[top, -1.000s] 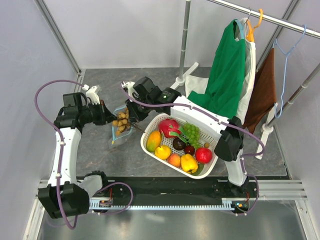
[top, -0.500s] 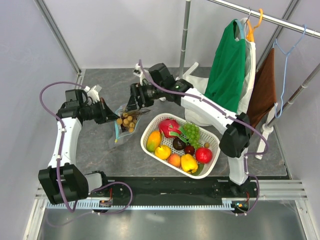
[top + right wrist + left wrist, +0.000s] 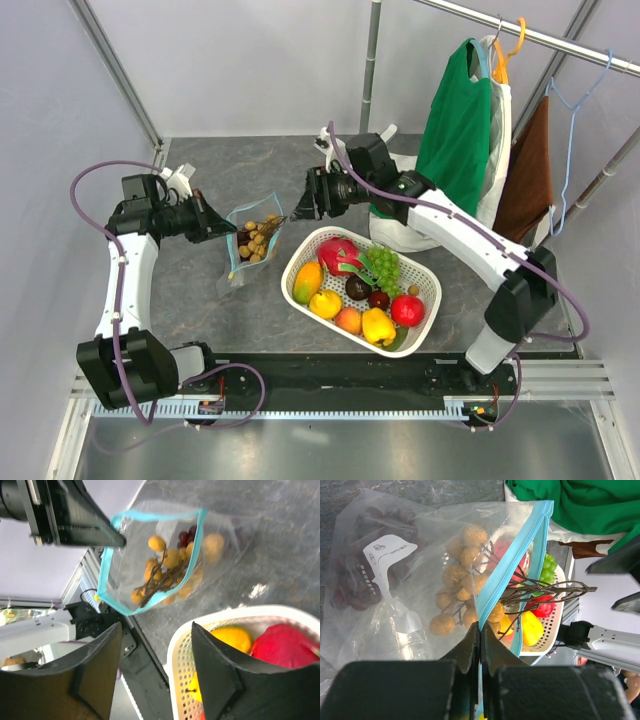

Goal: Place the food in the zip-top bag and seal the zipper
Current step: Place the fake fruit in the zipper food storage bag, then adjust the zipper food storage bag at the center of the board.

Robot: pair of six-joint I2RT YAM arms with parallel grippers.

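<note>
Pinching the zipper point(image 3: 512, 562) at its near fold, the left gripper point(image 3: 479, 627) has its jaws pressed together on the teal-blue strip and holds the mouth of the zip-top bag point(image 3: 248, 262) up, while the floppy lower part of the bag lies on the grey table point(image 3: 200, 300). The right wrist view shows the mouth gaping as a wide loop. Inside the bag sits the brown berry cluster point(image 3: 462, 575), its bare twigs poking out through the opening towards the basket. Deeper in the bag, behind a white label point(image 3: 390, 555), lie the dark purple grapes point(image 3: 350, 590). The right gripper point(image 3: 156, 630) hangs above the table with its jaws spread wide and nothing between them. It sits near the far left corner of the white basket point(image 3: 230, 611), apart from the bag and beside the green garment point(image 3: 455, 150) on the rail. The basket stands just to the right of the bag and holds the rest of the food, among it the yellow-orange mango point(image 3: 308, 282), a yellow lemon-like piece point(image 3: 325, 303), the orange peach point(image 3: 348, 320) and a bunch of green grapes point(image 3: 380, 262)
</note>
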